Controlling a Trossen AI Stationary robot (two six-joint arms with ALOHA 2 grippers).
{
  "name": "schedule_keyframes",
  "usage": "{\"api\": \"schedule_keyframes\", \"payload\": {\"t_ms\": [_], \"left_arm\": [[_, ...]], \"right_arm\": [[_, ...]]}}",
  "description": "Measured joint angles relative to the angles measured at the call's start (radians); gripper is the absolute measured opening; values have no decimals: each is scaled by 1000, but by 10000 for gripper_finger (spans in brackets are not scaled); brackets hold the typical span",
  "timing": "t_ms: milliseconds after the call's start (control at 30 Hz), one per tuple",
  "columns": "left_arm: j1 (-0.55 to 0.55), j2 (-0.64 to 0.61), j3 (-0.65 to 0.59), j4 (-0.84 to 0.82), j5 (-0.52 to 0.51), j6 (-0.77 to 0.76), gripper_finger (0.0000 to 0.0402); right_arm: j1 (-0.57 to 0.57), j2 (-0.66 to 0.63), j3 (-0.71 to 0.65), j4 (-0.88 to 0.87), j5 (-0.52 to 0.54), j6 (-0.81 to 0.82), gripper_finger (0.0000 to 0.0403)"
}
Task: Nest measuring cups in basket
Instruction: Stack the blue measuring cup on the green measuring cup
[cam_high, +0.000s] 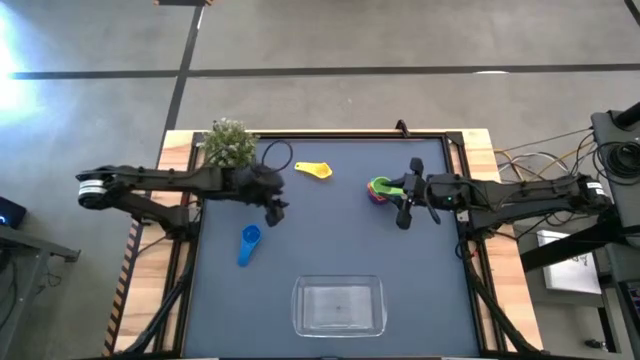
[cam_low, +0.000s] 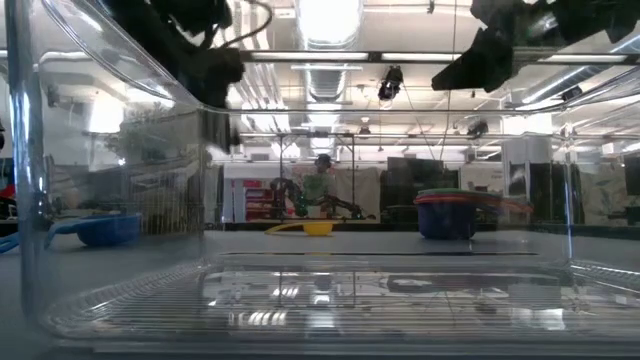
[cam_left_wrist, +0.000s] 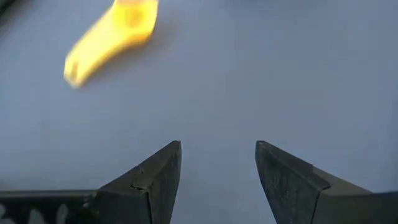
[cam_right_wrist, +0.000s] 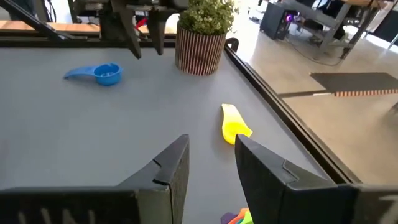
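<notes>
Grey table (cam_high: 330, 240) holds the empty basket (cam_high: 339, 305). Left gripper (cam_high: 277, 211) open, right gripper (cam_high: 404, 213) narrowly open; both empty. Yellow cup (cam_high: 315, 170) and blue cup (cam_high: 249, 243) lie apart from the stacked cups (cam_high: 381, 189).

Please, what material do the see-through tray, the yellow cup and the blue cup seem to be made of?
The clear rectangular tray looks like hard, glossy plastic: the table shows through it and its walls catch bright reflections. The small yellow measuring cup and the small blue measuring cup look like opaque moulded plastic, each of one even colour, with a flat handle in one piece; whether their finish is matt or glossy I cannot tell.
</notes>
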Motion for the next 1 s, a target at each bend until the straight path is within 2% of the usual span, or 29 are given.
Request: {"api": "schedule_keyframes", "payload": {"t_ms": [367,633,800,1000], "left_arm": [[-130,-65,-9,-388,-24,-486,166],[-283,-66,-10,-509,-16,-733,157],[-337,-50,-11,-510,-17,-797,177],[-346,-21,-72,-515,-17,-854,226]], "right_arm": [[0,-13,-1,8,1,-24,129],[0,-13,-10,9,1,-27,130],[0,-13,-37,26,1,-24,128],[0,-13,-66,67,1,-20,123]]}}
